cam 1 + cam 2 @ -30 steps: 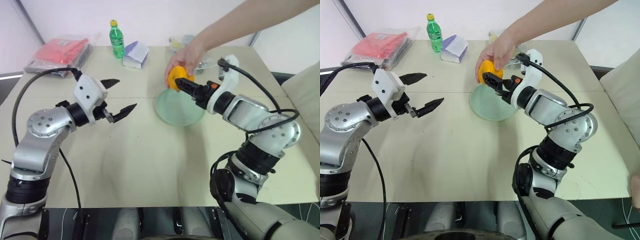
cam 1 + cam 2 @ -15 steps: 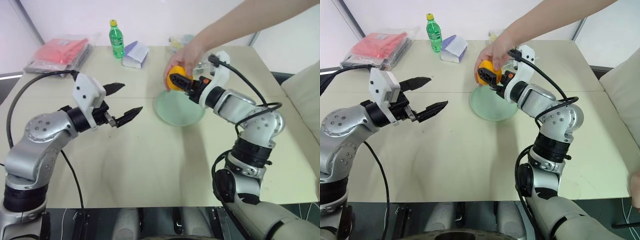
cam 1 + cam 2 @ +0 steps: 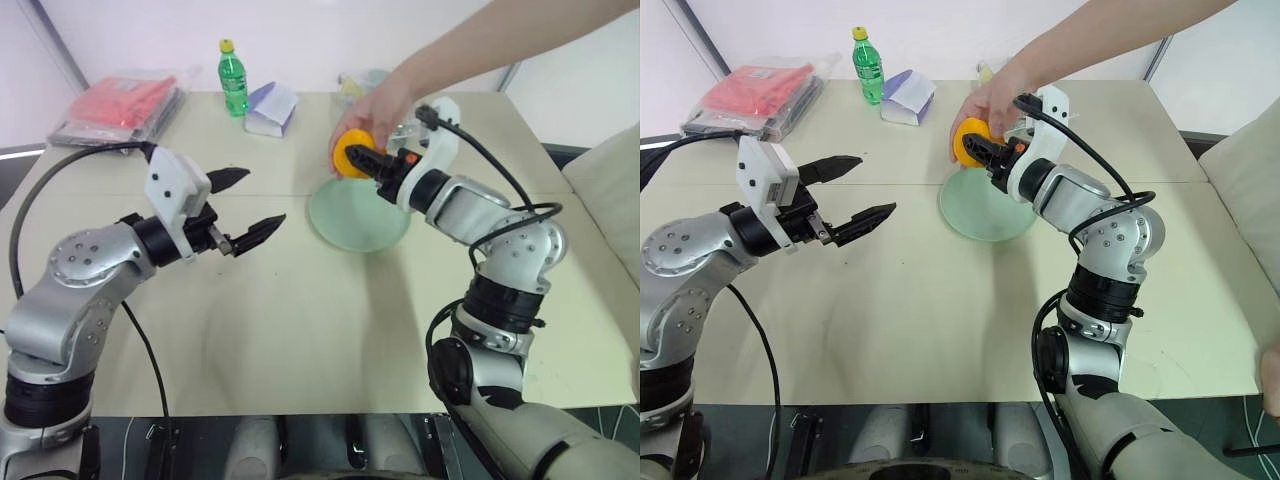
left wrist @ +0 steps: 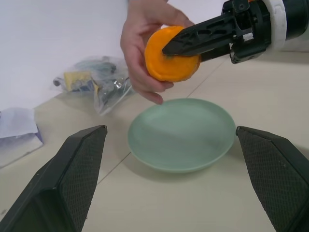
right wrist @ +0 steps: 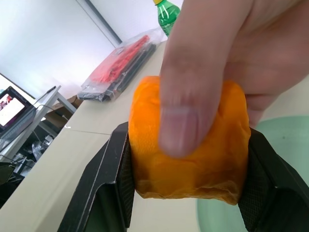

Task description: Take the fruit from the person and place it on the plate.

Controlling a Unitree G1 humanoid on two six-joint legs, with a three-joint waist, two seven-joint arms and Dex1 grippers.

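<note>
While the person's hand (image 3: 372,112) holds the fruit (image 4: 170,62) in the air above the far rim of the plate (image 4: 179,134), the right gripper (image 3: 985,152) has its two black fingers pressed shut against the fruit's sides, so both have hold of it at once. That shared hold looks like the handover itself: the hand has not let go yet. The left gripper (image 3: 246,205) hangs well apart over bare table (image 3: 300,330), its fingers spread wide and holding nothing, apparently kept clear of the exchange.
</note>
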